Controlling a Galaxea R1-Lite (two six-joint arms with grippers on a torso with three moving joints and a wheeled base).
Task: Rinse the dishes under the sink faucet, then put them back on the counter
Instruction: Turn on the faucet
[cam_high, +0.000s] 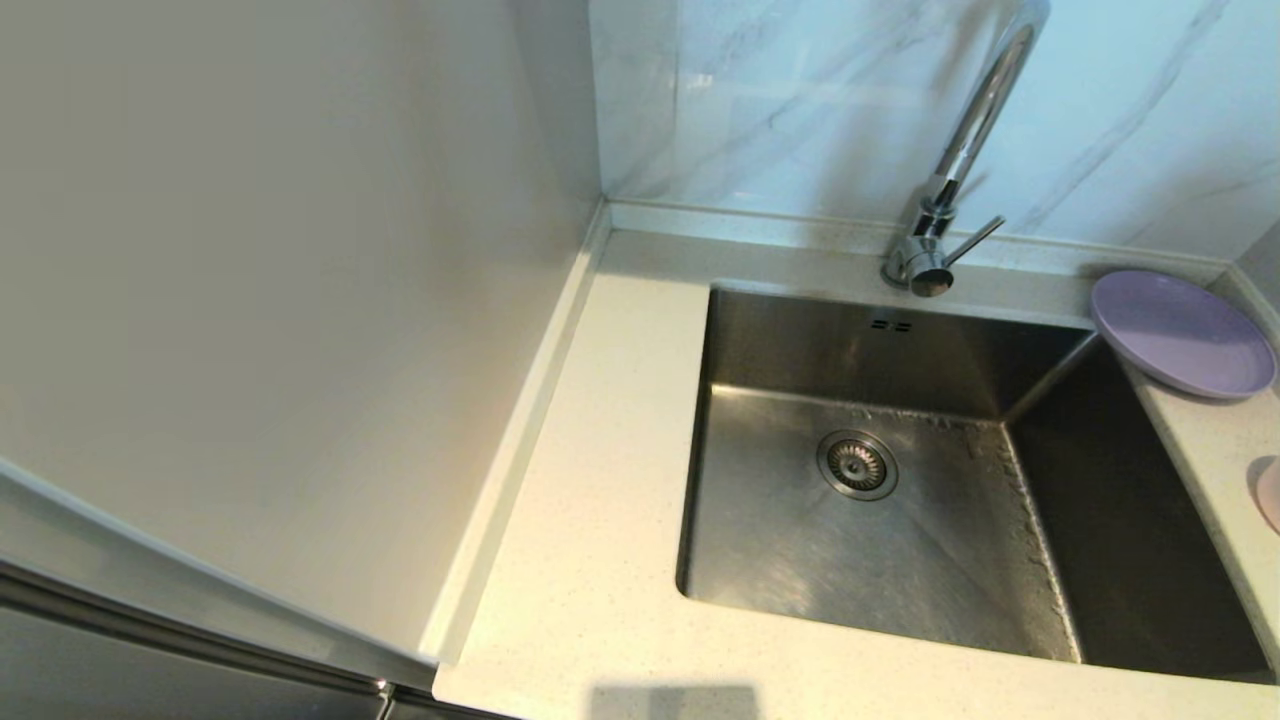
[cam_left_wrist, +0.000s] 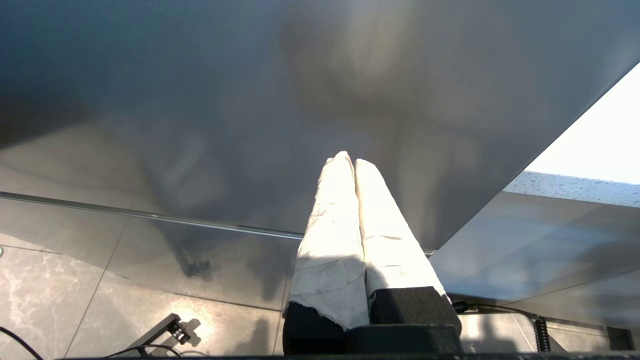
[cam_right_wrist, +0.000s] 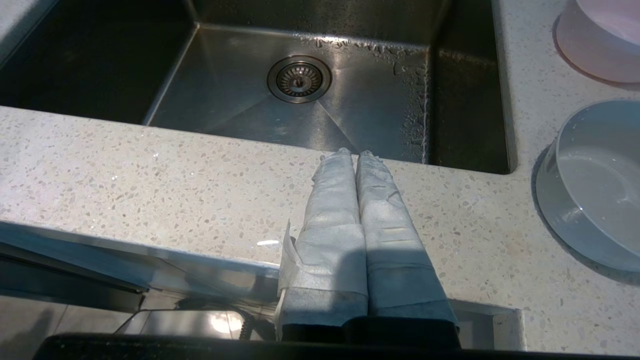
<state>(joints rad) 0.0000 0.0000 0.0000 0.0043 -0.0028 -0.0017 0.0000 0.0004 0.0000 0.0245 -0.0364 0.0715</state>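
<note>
1. Left gripper (cam_left_wrist: 348, 159) sits low, out of the head view, aimed at a dark glossy panel (cam_left_wrist: 250, 100) with floor tiles (cam_left_wrist: 60, 295) under it; its taped fingers (cam_left_wrist: 332, 220) are pressed together tip to tip and hold nothing
2. Sink (cam_high: 760, 520) lies in the middle of the counter (cam_high: 590, 500), drain (cam_high: 857, 465) on its floor, water beads along its right side, nothing inside
3. Faucet (cam_high: 975, 120) rises from the counter's back edge behind the sink, lever (cam_high: 975, 240) pointing right
4. Right gripper (cam_right_wrist: 356, 153) hovers over the counter's near strip, pointing at the sink (cam_right_wrist: 240, 100); its fingers (cam_right_wrist: 335, 200) are closed flat against each other, empty, touching no dish
5. Plate (cam_high: 1180, 335) rests on the counter at the sink's back right corner, its rim reaching over the sink's edge
6. Cup (cam_high: 1270, 495) stands on the right counter strip nearer the robot, cut off by the frame; from the right wrist camera cup (cam_right_wrist: 600, 40) and a pale bowl sit close together, well apart from the gripper
</note>
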